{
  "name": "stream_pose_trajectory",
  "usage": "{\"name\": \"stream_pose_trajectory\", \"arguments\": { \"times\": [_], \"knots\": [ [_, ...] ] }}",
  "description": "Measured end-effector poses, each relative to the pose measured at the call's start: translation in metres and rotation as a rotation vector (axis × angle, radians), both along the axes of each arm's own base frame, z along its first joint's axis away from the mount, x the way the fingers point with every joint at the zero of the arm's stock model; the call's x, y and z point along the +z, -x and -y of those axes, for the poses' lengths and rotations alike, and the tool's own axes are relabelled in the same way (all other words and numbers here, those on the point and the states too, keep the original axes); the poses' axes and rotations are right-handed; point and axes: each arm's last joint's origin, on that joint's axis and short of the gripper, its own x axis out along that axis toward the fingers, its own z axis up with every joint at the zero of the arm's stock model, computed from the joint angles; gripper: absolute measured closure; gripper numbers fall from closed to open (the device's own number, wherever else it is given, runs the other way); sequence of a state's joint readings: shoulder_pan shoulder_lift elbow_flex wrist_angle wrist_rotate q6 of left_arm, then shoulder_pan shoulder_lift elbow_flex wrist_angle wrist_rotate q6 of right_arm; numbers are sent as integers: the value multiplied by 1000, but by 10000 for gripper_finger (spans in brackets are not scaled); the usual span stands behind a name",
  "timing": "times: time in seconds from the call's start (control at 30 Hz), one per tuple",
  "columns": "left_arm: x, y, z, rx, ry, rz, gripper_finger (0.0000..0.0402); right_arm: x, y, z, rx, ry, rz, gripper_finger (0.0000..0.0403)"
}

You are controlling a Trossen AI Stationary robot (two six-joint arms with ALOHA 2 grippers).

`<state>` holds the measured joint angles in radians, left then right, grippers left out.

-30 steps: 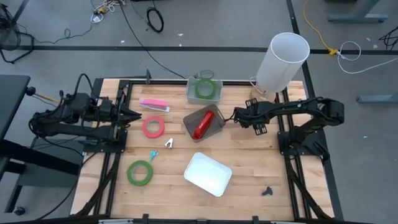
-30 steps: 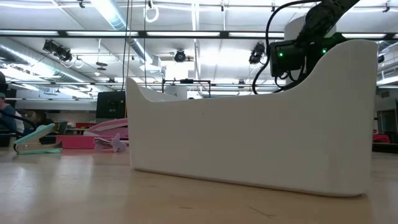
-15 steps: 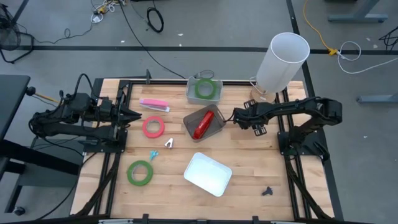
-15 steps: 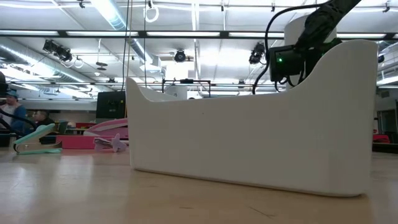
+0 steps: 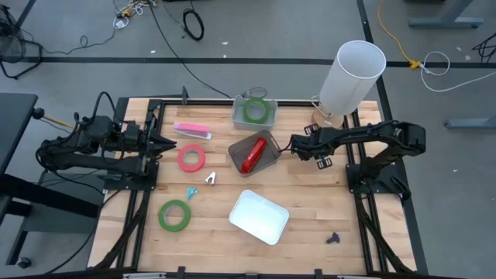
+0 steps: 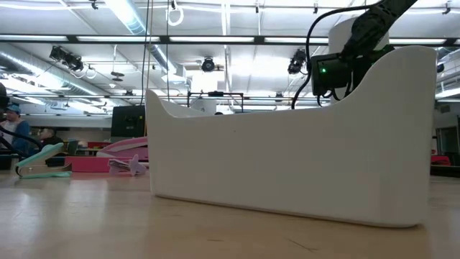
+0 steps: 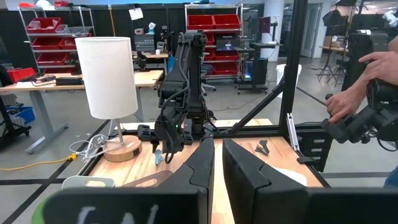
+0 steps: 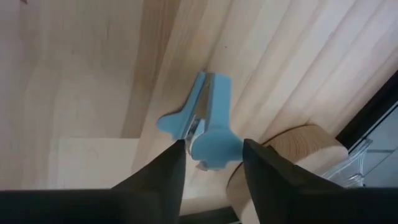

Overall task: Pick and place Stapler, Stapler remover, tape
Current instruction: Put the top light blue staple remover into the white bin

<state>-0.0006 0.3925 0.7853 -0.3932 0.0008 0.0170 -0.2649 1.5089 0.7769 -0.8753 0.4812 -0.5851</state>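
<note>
Overhead looks down; low view probably tray-blocked.

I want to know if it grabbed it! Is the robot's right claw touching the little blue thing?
Touching. The right wrist view shows the light-blue staple remover pinched between the right gripper's two dark fingers, above the wooden table.

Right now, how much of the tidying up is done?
Done: one green tape sits in the clear bin, a red stapler in the grey bin. In hand: the right pincer holds a blue staple remover. Left: the pink stapler, red-pink tape and other green tape lie loose on the table.
</note>
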Motion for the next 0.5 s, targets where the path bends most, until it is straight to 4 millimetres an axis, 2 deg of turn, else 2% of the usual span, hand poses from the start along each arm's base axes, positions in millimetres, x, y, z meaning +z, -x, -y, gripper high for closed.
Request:
{"name": "stream_pose_trajectory", "arguments": {
  "times": [0.5],
  "knots": [
    [0,0,0,0,0,0,367,0,0,0,1,0,-1,305]
  ]
}}
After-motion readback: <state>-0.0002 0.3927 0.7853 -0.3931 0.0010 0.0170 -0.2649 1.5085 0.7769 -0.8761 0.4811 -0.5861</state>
